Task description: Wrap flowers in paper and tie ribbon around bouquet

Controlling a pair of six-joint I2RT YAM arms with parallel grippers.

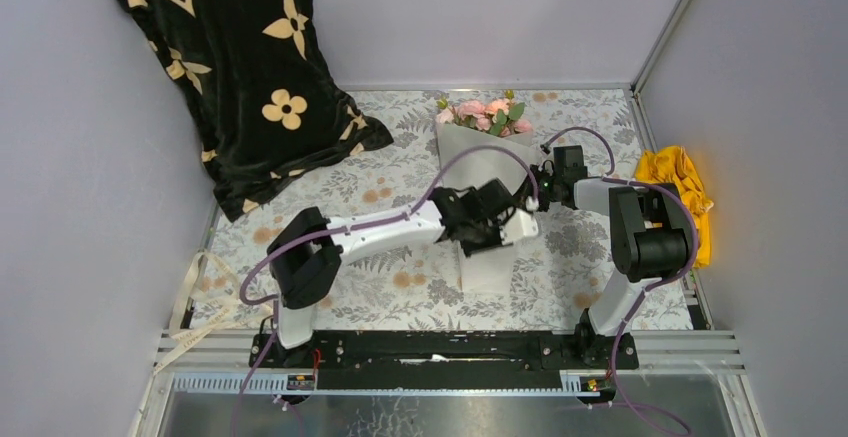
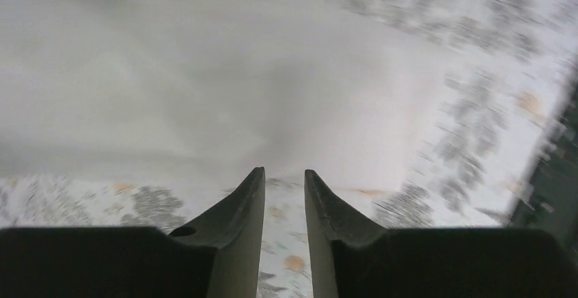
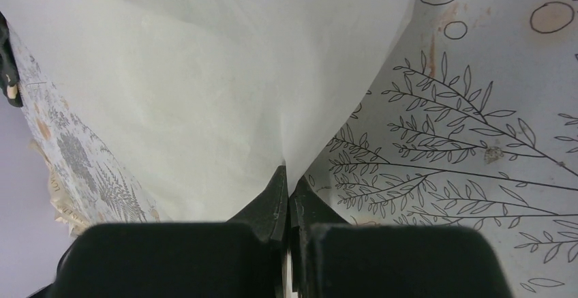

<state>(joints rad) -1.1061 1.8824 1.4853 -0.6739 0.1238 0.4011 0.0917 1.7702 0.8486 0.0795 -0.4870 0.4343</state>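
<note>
The flowers (image 1: 485,114) lie at the far middle of the tabletop, pink heads and green leaves pointing towards the back wall. They poke out of the wide top of the paper (image 1: 462,142), which is folded around them and runs back towards the arms as a long white shape.

The right end effector (image 3: 287,175) is clenched on a fold of the paper at its right edge. In the right wrist view the thin sheet (image 3: 204,93) rises from between its pressed-together fingertips. The left end effector (image 2: 284,179) is over the lower middle of the wrap and is released. In the blurred left wrist view its fingers (image 2: 235,223) stand apart, with patterned cloth showing in the gap and the paper (image 2: 204,93) just ahead of the tips.

Under it all lies the grey leaf-printed tablecloth (image 1: 400,287). The ribbon (image 1: 195,312) is loose at the near left corner, well apart from the wrap and trailing over the rail. A yellow cloth (image 1: 678,192) is bunched at the right edge beside the right arm. A black cloth (image 1: 230,67) printed with cream four-petal flowers drapes down the far left wall onto the tabletop.
</note>
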